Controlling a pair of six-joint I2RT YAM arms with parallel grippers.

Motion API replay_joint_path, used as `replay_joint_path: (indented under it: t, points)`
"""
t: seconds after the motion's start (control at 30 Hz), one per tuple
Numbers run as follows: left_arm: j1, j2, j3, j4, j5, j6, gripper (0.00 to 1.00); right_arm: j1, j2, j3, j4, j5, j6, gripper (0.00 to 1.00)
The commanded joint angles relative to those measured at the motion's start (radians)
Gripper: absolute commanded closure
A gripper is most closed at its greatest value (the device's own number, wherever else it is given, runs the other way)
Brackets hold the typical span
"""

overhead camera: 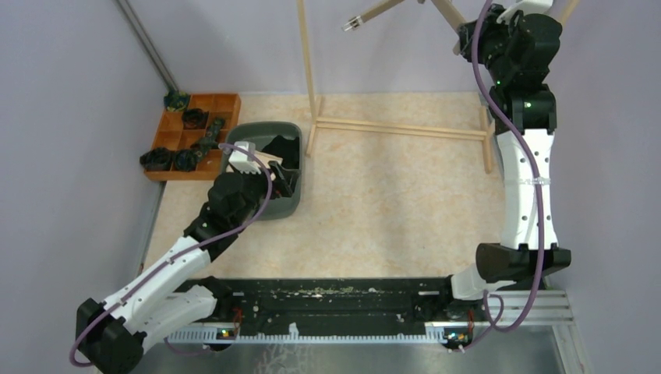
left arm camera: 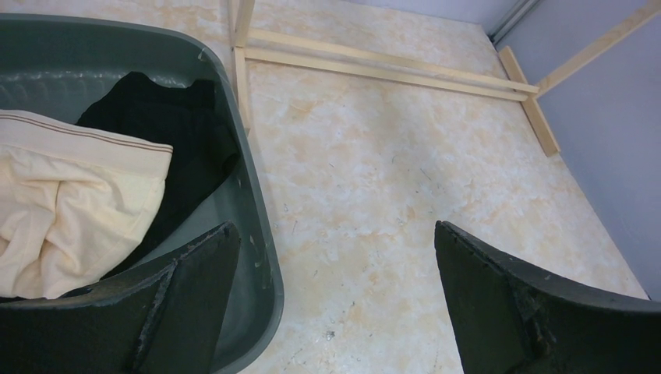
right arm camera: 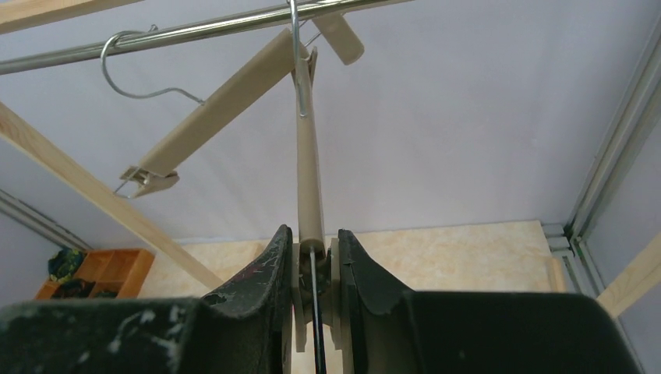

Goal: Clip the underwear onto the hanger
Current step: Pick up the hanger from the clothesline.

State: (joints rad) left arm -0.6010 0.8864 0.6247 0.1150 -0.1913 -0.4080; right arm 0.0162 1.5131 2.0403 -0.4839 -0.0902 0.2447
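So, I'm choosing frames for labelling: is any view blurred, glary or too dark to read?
Top external: evenly lit and sharp, though the black underwear merges with the dark left gripper. Left wrist: sharp, cream underwear clear, the black one nearly featureless. Right wrist: hanger crisp against the plain wall, right gripper dark but readable.

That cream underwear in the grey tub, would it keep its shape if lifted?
Probably not: the cream underwear lies crumpled in folds, so should droop. It looks thin, likely light. It overlaps the black pair, which might drag along.
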Motion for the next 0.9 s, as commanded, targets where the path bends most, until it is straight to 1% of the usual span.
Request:
replay_joint_path:
  t: [0.0, 0.57, 0.87]
  points:
    - [-0.008, -0.025, -0.010, 0.016, -0.002, -0.006, 0.01, -0.008, -0.058, -0.008, 0.070, 0.030, 0.020, 1.00]
    - [-0.007, -0.019, -0.011, 0.021, -0.005, -0.005, 0.01, -0.009, 0.041, 0.026, 0.029, -0.007, 0.011, 1.00]
    - [-0.008, -0.011, -0.014, 0.027, -0.008, -0.006, 0.01, -0.009, 0.022, 0.001, 0.029, -0.002, 0.011, 1.00]
